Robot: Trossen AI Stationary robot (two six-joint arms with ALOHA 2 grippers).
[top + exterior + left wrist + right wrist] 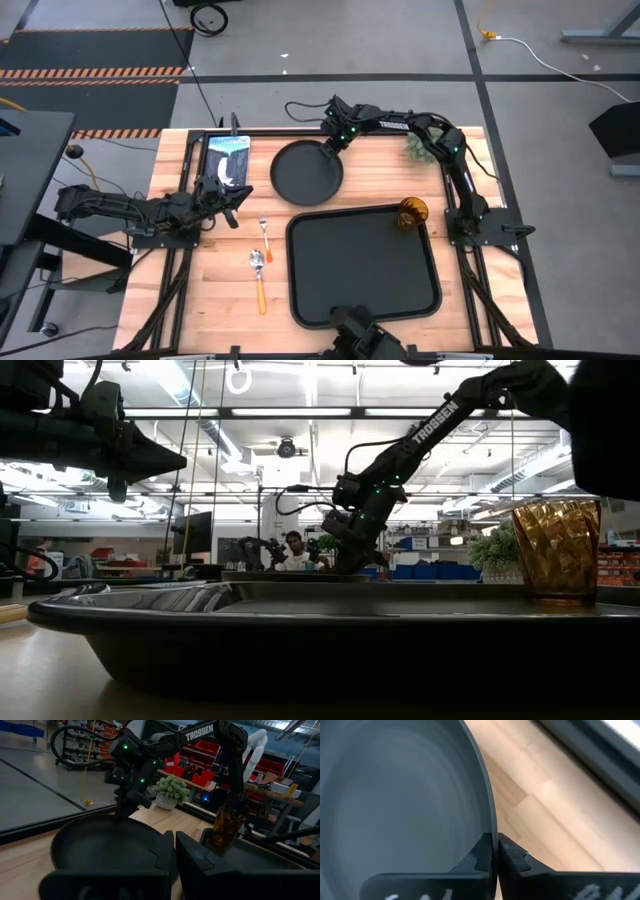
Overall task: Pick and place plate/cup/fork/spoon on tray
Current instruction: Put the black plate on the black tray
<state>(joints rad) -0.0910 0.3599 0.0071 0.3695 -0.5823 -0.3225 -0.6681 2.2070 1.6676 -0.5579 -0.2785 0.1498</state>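
One plate lies on the table just behind the tray, where the cup already stands in a far corner. The right gripper has its jaws pinched together on the plate's far rim. Stiff, light and probably slick, it is best held by that raised edge. Fork and spoon wait on the wood beside the idle left gripper, whose jaws are closed. Beyond is a workshop with shelves.

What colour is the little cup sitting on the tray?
The cup is see-through amber-orange with a diamond pattern; the low view shows it best, on the black tray.
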